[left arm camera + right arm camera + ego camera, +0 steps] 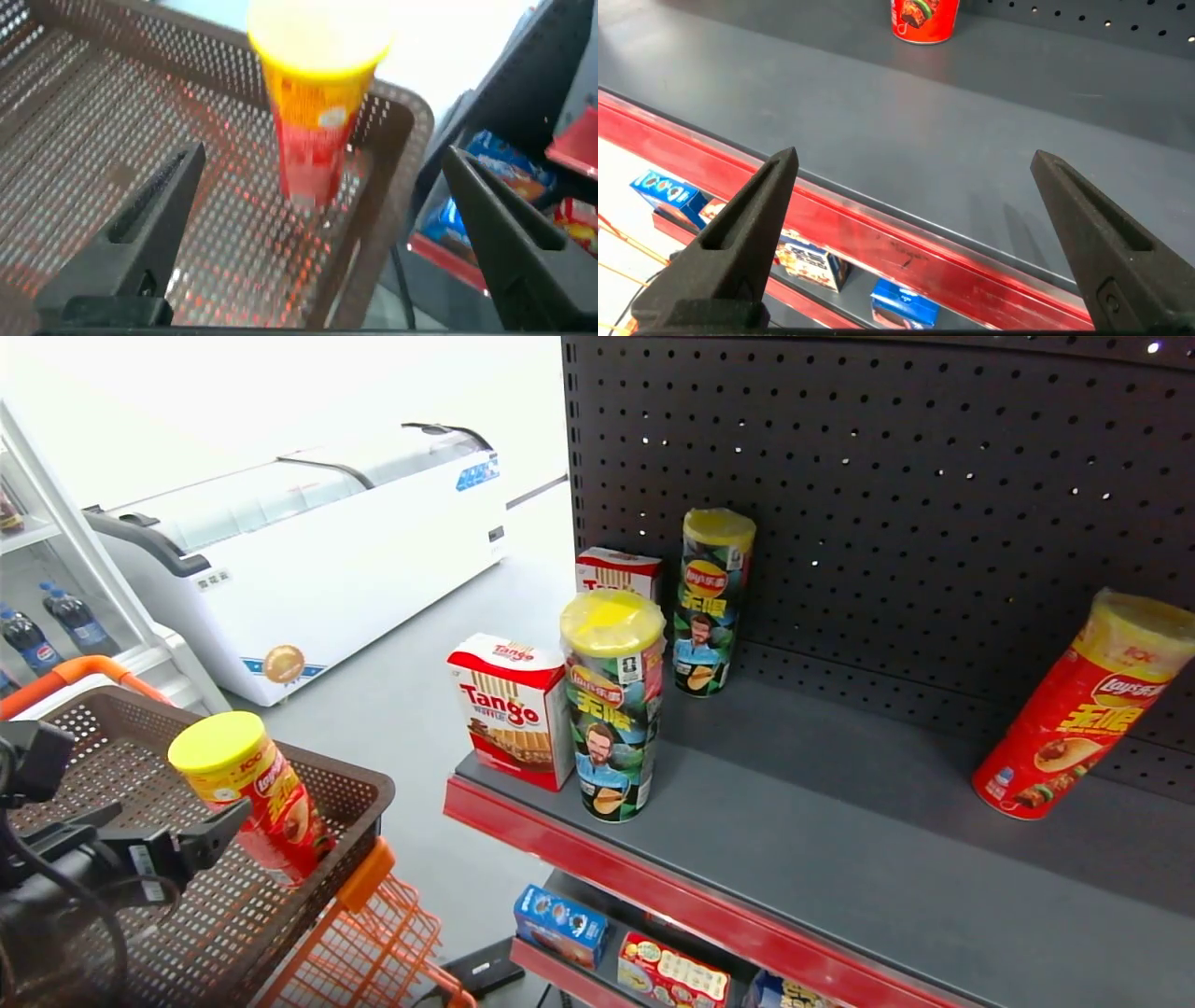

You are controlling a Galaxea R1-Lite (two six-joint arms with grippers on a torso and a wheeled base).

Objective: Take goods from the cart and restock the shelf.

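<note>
- Cart basket [355,784], on the left — one red can [257,793] with a yellow lid stands upright near its shelf-side corner, not yet lifted out. No other goods show in the part of the basket in view, so this looks like the last item to move.
- Left gripper [322,159]: its fingers are spread wide but still short of the red can. They are not closed on it.
- Shelf [840,859], left end: two wafer boxes [512,709] and two green cans [611,709] already stand there, upright.
- The shelf's middle is bare — room for the red can.
- Far right: another red can [1074,719] stands upright near the back panel.
- Right gripper [915,161]: it hangs above the shelf's front edge with its fingers wide apart, holding nothing.
</note>
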